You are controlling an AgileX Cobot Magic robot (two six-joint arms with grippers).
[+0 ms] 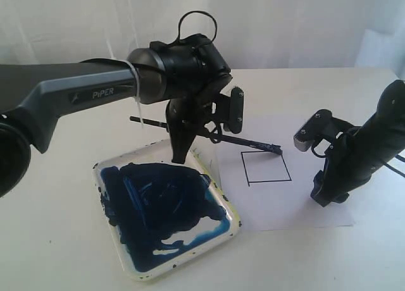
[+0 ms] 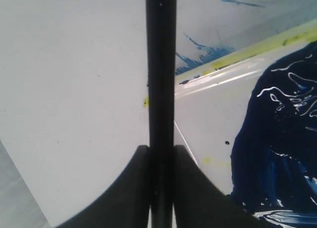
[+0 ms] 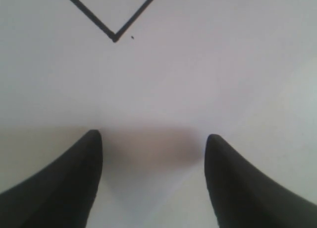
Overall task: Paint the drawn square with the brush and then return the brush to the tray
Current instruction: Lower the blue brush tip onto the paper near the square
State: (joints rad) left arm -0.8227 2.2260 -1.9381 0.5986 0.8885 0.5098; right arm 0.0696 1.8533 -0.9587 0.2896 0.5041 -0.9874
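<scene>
The left arm reaches in from the left and bends at the wrist, so the left gripper [image 1: 180, 148] points down at a slant over the far edge of the tray [image 1: 231, 210]. Its jaws are closed tight on the one brush [image 1: 253, 142], gripping the black handle partway along. In the left wrist view the handle [image 2: 161, 64] runs straight out between the two jaws.

The brush lies nearly level, with its long axis running left to right. The bare handle end points left and the dark tip points right. The tip sits at the far right corner of the drawn square [image 1: 266, 167]; whether it touches the paper cannot be told.

There is one square, and its inside is blank. It is drawn on a single white paper sheet [image 1: 297, 209] lying on the desk [image 1: 57, 253]. The one tray sits left of the sheet and nearer, smeared inside with dark blue paint.

The right arm stands at the right, with the right gripper [image 1: 323, 199] aimed down at the paper just right of the square. Its jaws [image 3: 153, 143] are about half open and hold nothing.
</scene>
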